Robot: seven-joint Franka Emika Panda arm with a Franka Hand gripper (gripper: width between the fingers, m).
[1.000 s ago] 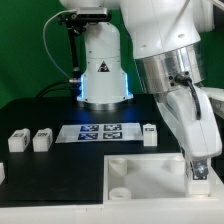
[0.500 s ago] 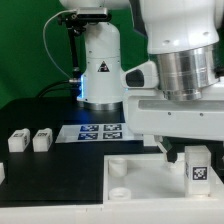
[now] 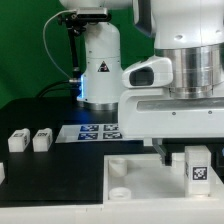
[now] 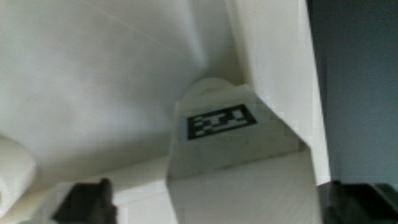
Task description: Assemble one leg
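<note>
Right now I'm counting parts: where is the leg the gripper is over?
In the exterior view's lower right, the small white tagged leg stands below the gripper on the large white square plate.

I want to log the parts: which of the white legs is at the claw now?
The leg near the exterior view's right, over the white plate, under the claw; two legs lie far left.

Black worktop (image 3: 55, 165), two small white legs (image 3: 29, 141) side by side, flat marker board (image 3: 98, 131), big white plate (image 3: 140, 172)
</note>
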